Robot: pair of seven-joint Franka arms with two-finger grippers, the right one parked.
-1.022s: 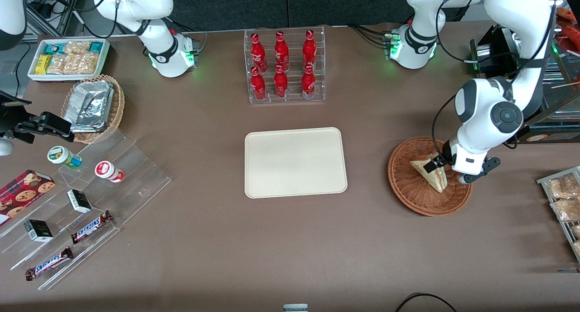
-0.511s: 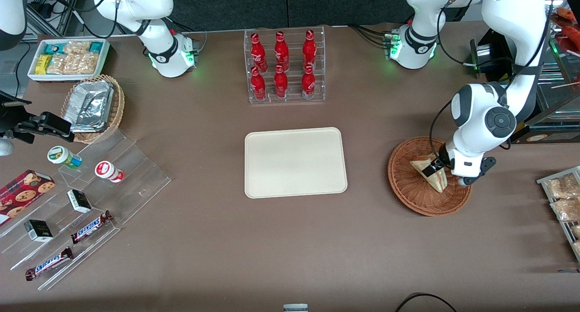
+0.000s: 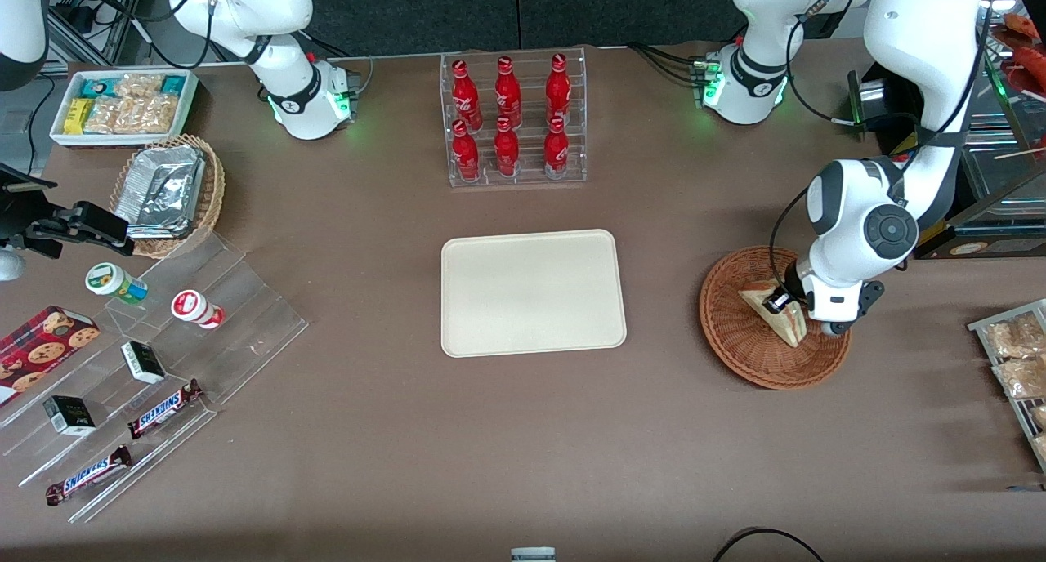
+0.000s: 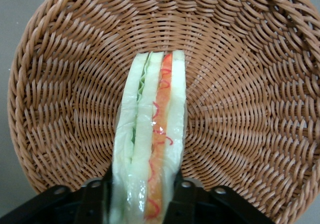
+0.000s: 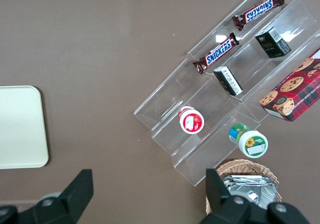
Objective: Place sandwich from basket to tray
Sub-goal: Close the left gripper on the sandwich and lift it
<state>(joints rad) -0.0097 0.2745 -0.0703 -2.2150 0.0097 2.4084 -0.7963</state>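
- Sandwich (image 3: 783, 315) is the one to watch here: a clear-wrapped wedge standing on edge in the reddish-brown wicker basket (image 3: 739, 337), cut side up, so the wrist camera looks straight down on the white bread with red and green filling (image 4: 150, 149).
- The end effector (image 3: 778, 302) is down inside the basket, with one finger (image 4: 95, 200) on each flat face of the wedge. The fingers look pressed against the wrap, so I'd call it clamped on the sandwich, or as near as makes no difference.
- The sandwich doesn't look lifted to me; its long edge seems to be lying on the weave.
- Taking the tray (image 3: 533, 292) as the clock centre in the front view, the basket sits at roughly 3 o'clock, well apart from it, with bare counter (image 3: 662, 301) between them.
- Progress: the reach is done and the grab looks pretty much done. Lifting, carrying over, setting down and letting go are all left. Nothing is on the tray yet.
- My guess is the wrap is slippery and the bread squishy, so a gentle straight-up lift over the basket rim makes sense before it heads toward 9 o'clock.
- The bottle rack (image 3: 513, 121) sits at 12 o'clock from the tray, out of the way.
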